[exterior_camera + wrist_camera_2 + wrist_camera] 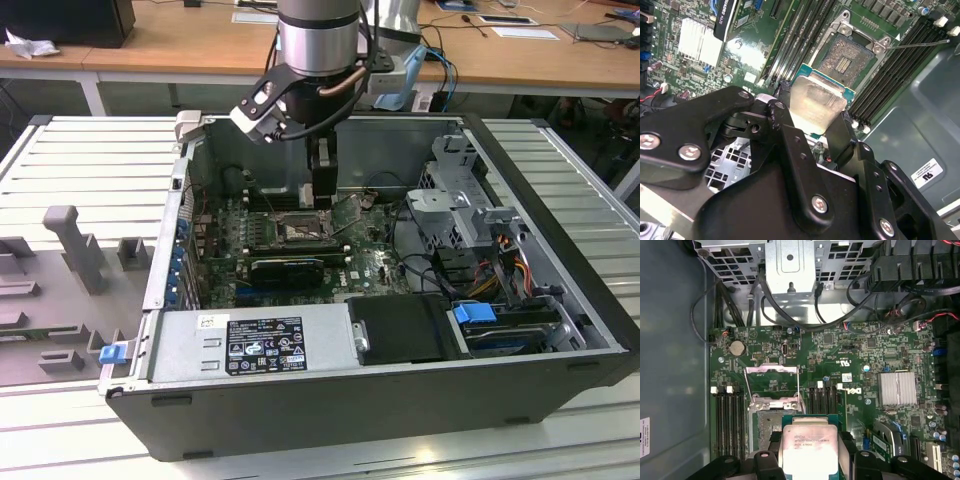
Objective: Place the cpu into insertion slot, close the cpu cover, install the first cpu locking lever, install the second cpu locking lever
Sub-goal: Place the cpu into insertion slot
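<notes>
Here, inside an open computer case (400, 400), the arm's gripper (812, 117) grasps the cpu (817, 100) by two opposite edges, one black finger (782, 117) clamped on each side. The chip is a small flat square with a silvery metal face that catches a pale glare, faint dark print across its upper half and a thin green rim showing round the metal in both wrist views. It hangs clear of the board (850, 345), tilted slightly in the second wrist view, with the insertion slot (847, 57) just beyond the fingertips. The slot lies bare, its brownish-gold contact field framed by a dark metal rim. In the first wrist view the cpu cover (772, 369), a thin grey frame with a large window, stands swung up on the slot's far side from the gripper. A thin wire lever (917, 44) sticks out from a corner of the slot, over the long black memory slots (890, 65) beside it.
</notes>
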